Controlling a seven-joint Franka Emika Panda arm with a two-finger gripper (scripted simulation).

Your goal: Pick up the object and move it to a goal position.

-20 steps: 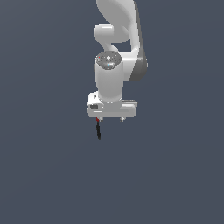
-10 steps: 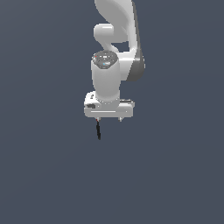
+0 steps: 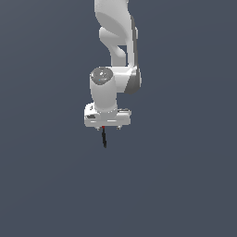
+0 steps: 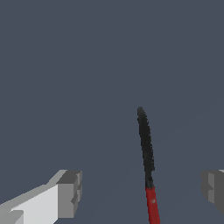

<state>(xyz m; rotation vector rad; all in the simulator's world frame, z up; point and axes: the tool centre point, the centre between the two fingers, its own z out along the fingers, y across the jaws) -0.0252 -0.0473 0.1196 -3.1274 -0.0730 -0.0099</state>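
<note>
The object (image 3: 104,137) is a thin black stick with a small red end. In the exterior view it shows just below the white gripper (image 3: 109,127), red end nearest the hand. In the wrist view the stick (image 4: 145,148) lies between the two grey fingertips, one fingertip (image 4: 70,192) on one side and the other (image 4: 213,188) at the frame edge. The gripper (image 4: 141,189) is open wide and neither finger touches the stick. I cannot tell whether the stick rests on the surface.
The white arm (image 3: 115,55) rises to the top of the exterior view. Around it is only a plain dark grey-blue surface (image 3: 185,185). No goal marker shows.
The hand has shifted slightly toward the exterior view's left and the wrist has turned. The stick stays in the same place below it.
</note>
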